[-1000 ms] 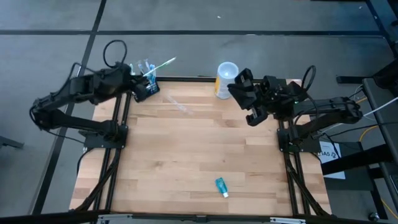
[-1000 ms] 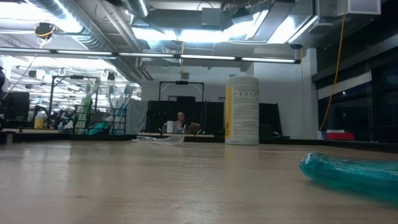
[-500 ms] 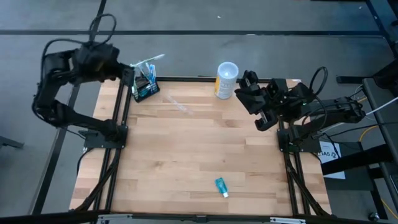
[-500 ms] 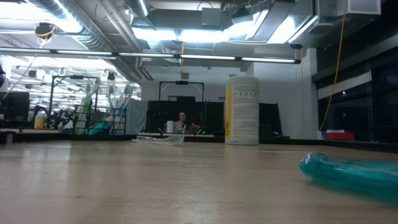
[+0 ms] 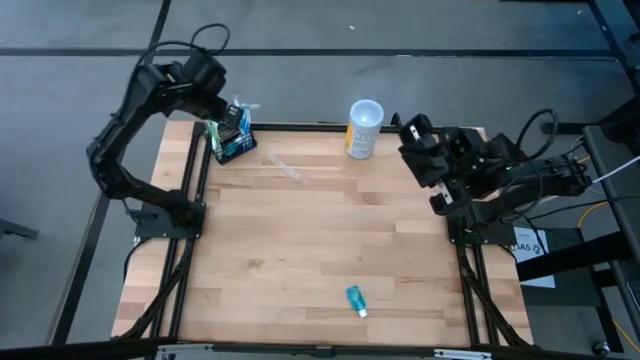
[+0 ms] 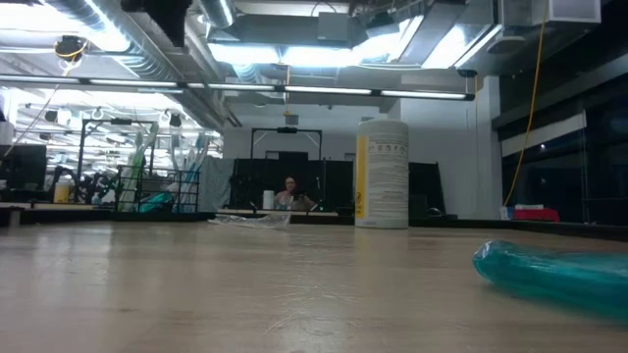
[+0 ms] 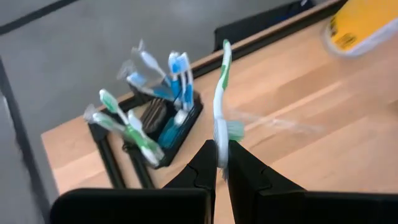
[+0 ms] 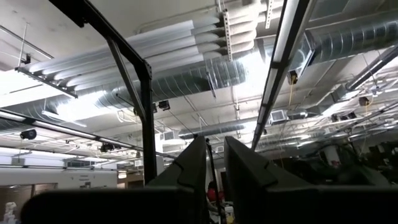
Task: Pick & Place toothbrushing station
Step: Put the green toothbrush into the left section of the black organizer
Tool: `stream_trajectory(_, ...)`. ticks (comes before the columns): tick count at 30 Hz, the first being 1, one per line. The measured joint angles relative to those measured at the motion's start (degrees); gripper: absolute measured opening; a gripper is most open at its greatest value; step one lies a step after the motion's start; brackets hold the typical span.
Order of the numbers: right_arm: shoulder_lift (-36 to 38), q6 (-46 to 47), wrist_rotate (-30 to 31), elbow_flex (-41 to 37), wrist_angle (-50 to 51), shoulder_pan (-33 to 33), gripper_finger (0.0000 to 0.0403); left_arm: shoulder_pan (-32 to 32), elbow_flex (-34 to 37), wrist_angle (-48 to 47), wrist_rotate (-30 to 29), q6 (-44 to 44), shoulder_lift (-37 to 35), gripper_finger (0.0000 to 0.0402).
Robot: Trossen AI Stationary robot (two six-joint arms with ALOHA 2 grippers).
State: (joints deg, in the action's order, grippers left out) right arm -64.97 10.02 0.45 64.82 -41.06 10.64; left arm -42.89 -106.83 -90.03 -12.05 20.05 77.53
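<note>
The left pincer [image 7: 222, 163] is clenched on a green-and-white toothbrush [image 7: 221, 93], gripping it low so the shaft stands up out of the fingers. It hangs at the table's [image 5: 300, 250] far left corner, above and just beside the station [image 5: 234, 142]. In the left wrist view the station [image 7: 163, 127] lies below and ahead of the pincer, a black block whose long axis runs roughly along the table's far edge, with several brushes fanning up out of its slots. This arm is far the nearer one. The right pincer [image 5: 415, 135] rests near the far right corner beside the cup [image 5: 363, 128], tilted toward the ceiling; its fingers look nearly together and I cannot tell whether they hold anything.
</note>
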Motion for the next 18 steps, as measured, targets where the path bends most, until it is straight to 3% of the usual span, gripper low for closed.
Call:
stream_trajectory(11,1.4,0.0,-1.0,0.0,0.4,0.1,0.0060,-5.8,1.6,0.1,3.2,1.0,-5.4,0.0012)
stream_trajectory(18,1.4,-0.1,-2.1,0.0,0.4,0.1,0.0060,-5.5,13.1,0.0,6.2,4.6,-8.5,0.0012)
